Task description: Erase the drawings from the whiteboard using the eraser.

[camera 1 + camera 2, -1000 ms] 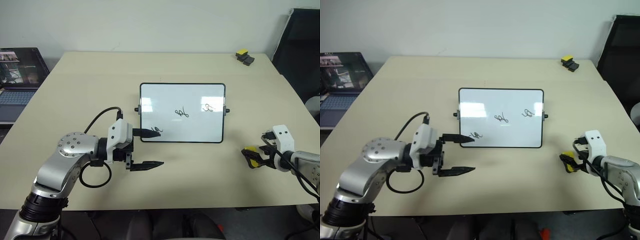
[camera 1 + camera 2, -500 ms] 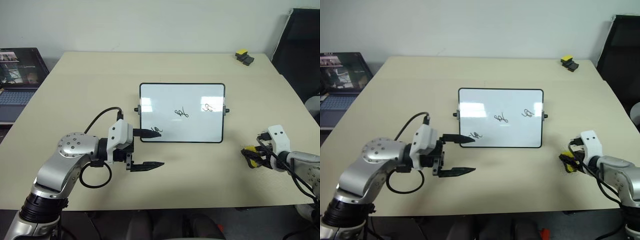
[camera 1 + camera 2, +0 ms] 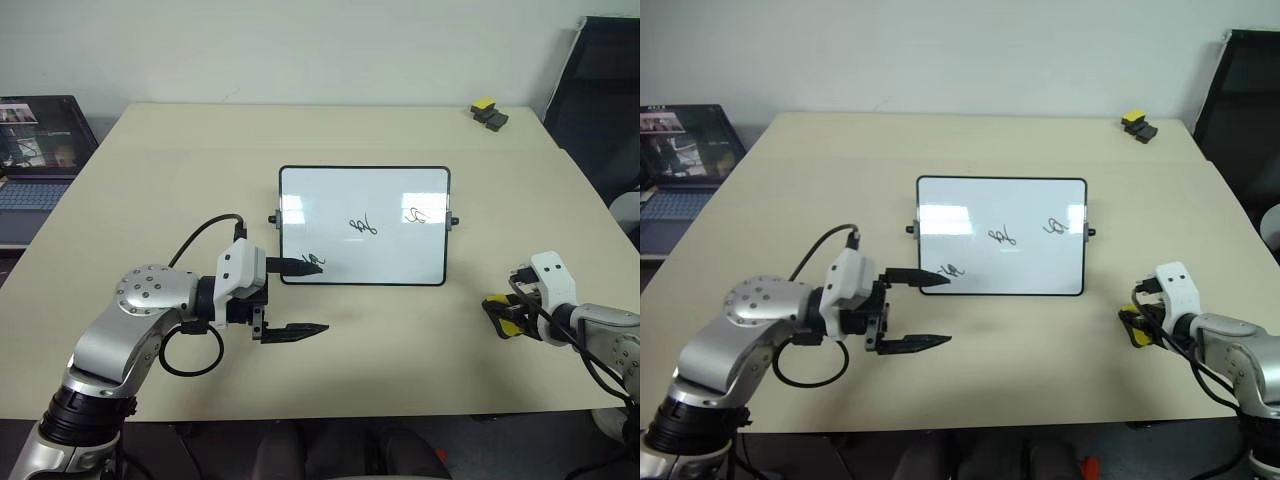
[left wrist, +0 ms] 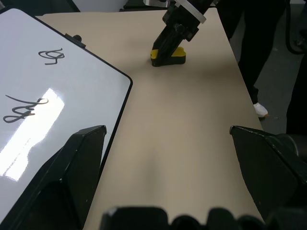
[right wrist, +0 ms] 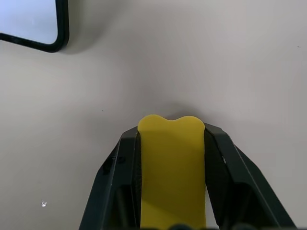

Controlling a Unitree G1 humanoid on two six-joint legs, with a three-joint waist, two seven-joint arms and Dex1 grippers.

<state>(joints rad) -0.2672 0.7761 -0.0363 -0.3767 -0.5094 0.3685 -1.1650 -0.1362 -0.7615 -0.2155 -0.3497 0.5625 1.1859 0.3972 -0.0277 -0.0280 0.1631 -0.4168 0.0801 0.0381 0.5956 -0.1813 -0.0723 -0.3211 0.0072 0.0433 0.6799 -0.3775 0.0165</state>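
Eraser (image 5: 171, 167) lay on the table (image 3: 400, 340) to the right of the whiteboard (image 3: 363, 226) and well apart from it, with the right gripper (image 3: 503, 316) clamped on its two long sides. In the right wrist view the yellow block filled the gap between the fingers (image 5: 117, 182), its rounded end poking out past the tips. It looked light and somewhat soft, likely to slip or twist if pressed hard against the board, so a hold across the long sides near the middle seemed soundest, leaving a flat face free for wiping. Three drawings (image 3: 362, 226) remained on the board, none wiped. The left gripper (image 3: 305, 297) hovered at the board's near left corner, jaws spread wide and empty, one fingertip (image 3: 300, 265) overlapping the frame; contact could not be told.
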